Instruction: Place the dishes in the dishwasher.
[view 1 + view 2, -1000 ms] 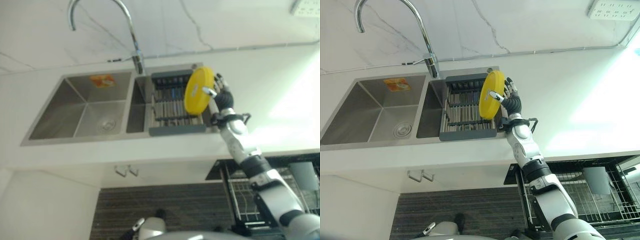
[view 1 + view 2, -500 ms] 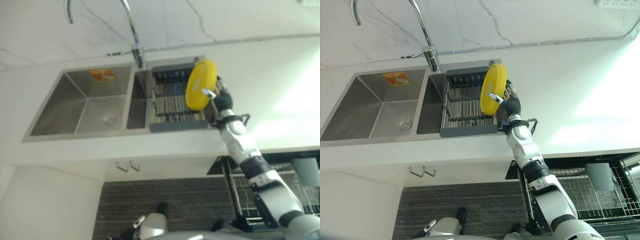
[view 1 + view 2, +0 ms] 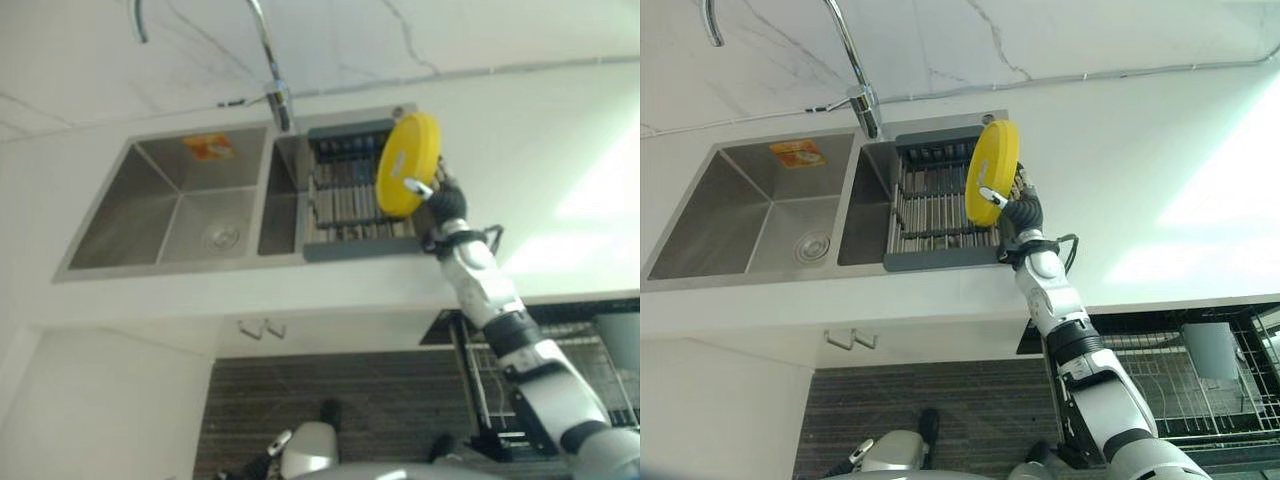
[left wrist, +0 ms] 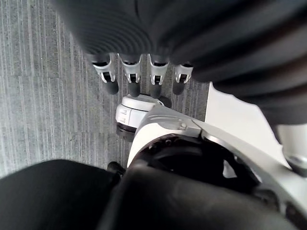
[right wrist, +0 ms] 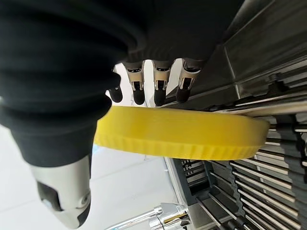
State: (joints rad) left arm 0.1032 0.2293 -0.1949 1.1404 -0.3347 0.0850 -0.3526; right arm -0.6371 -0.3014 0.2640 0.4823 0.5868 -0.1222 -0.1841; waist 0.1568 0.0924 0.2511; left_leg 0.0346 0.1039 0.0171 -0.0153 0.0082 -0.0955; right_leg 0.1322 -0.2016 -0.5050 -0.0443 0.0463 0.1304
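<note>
Plate (image 3: 992,172), yellow, stiff, prob light plastic w/ slick rim: right hand (image 3: 1021,207) open around it, not yet gripping, plate standing in sink rack (image 3: 940,205). Left hand (image 4: 139,76) hangs relaxed, empty.

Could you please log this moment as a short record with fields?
Held item: none yet; yellow plate stands on edge
Holder: none yet; right robot hand is open around the plate
Plate location: standing in the drying rack in the sink
Left robot hand: idle, fingers relaxed, over the floor
Dishwasher rack: pulled out below the counter
</note>
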